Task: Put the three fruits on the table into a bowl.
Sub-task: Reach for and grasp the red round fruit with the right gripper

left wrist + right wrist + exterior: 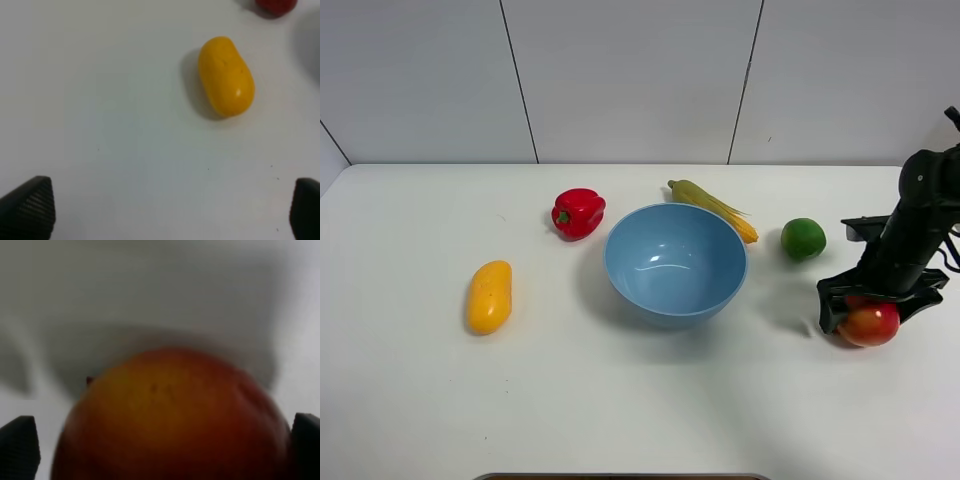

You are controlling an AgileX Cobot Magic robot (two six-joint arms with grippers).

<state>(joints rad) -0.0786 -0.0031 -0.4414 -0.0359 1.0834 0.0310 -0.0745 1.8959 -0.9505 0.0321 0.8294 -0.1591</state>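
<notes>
right gripper sits at the right edge of the frame, low on the table, jaws spread wide and straddling the pomegranate. in the right wrist view the fruit fills the gap between both fingertips, with the left tip looking just off the skin and the right tip right at it, so i read it as not yet clamped. the step in hand looks like the grasp. close evenly across the widest part of the fruit, since it's round and smooth and will squirt out if the pads bite above the equator. lift straight up first, high enough to clear the bowl rim, then travel left toward frame centre. the lime sits between the gripper and the bowl, slightly higher in the frame, so keep the carry above it. release low over the middle of the bowl, because a drop near the wall may tip it. left gripper is also wide open and empty over bare table, with the mango ahead of it and well apart from the tips. in the high view the mango is on the left, while the red pepper and corn lie behind the bowl and should be left alone. 0 of 3 fruits are in the bowl.
</notes>
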